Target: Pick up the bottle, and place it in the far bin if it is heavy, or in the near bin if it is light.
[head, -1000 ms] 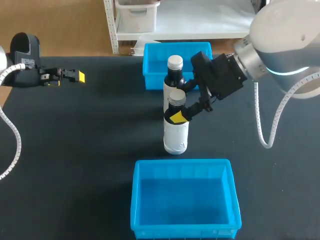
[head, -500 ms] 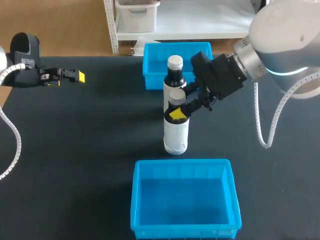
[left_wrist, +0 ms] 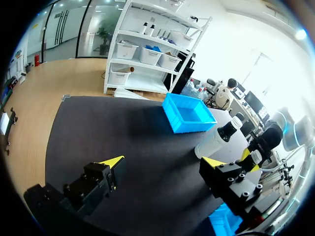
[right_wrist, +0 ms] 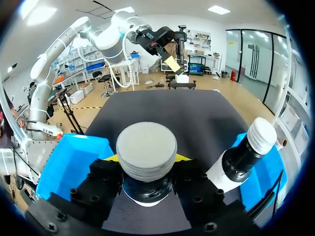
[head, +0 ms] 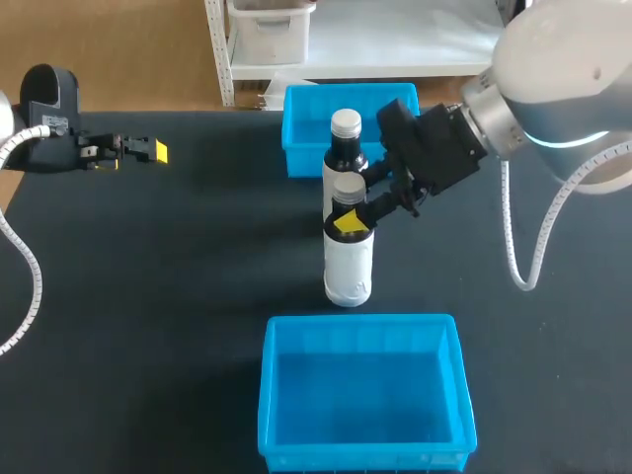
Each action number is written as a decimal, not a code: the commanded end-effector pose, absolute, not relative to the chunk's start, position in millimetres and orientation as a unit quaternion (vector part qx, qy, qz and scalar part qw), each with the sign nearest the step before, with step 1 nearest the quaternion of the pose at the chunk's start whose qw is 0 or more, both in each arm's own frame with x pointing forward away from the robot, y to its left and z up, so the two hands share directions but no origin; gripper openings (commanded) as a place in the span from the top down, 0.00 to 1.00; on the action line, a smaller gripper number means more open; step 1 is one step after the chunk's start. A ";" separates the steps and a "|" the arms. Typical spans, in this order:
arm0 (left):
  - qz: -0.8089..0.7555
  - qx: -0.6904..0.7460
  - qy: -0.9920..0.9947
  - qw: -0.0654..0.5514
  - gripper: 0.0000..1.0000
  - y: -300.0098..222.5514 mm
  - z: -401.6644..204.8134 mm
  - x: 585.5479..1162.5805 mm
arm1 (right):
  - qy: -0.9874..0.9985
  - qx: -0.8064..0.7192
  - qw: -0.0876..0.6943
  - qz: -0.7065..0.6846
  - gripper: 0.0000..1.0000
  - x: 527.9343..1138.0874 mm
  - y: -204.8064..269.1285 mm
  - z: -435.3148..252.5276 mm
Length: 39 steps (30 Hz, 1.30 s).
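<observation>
Two white bottles with black necks and grey caps stand mid-table. The near bottle (head: 348,262) has my right gripper (head: 355,210) shut on its neck just under the cap. In the right wrist view its cap (right_wrist: 146,149) fills the space between the fingers of the right gripper (right_wrist: 146,158), both pressed to the neck. The second bottle (head: 345,146) stands right behind it, in front of the far blue bin (head: 301,148). The near blue bin (head: 276,395) lies empty at the front edge. My left gripper (head: 146,151) hovers open and empty at the far left.
In the left wrist view, the left gripper (left_wrist: 164,161) looks across bare black table toward the far bin (left_wrist: 189,114) and the second bottle (left_wrist: 216,140). The second bottle (right_wrist: 246,152) stands just beside my right fingers.
My right gripper's fingers have come together onto the near bottle's neck. The bottle stands in the same spot, and the left arm has not moved.
</observation>
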<state>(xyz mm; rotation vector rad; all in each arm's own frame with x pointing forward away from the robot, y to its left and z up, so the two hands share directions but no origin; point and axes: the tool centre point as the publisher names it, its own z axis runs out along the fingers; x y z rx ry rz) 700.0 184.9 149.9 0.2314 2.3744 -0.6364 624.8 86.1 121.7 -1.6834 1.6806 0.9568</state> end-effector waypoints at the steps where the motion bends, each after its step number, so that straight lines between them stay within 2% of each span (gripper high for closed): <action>1: -0.243 0.088 0.908 0.330 0.00 184.9 149.9 700.0 | 0.632 -0.629 0.292 0.346 1.00 618.7 77.6 138.9; 20: -0.243 0.088 0.908 0.330 0.00 184.9 149.9 700.0 | 0.655 -0.612 0.330 0.295 1.00 608.4 27.3 203.1; 39: -0.243 0.088 0.908 0.330 0.00 184.9 149.9 700.0 | 0.674 -0.586 0.344 0.287 1.00 607.4 -17.9 218.2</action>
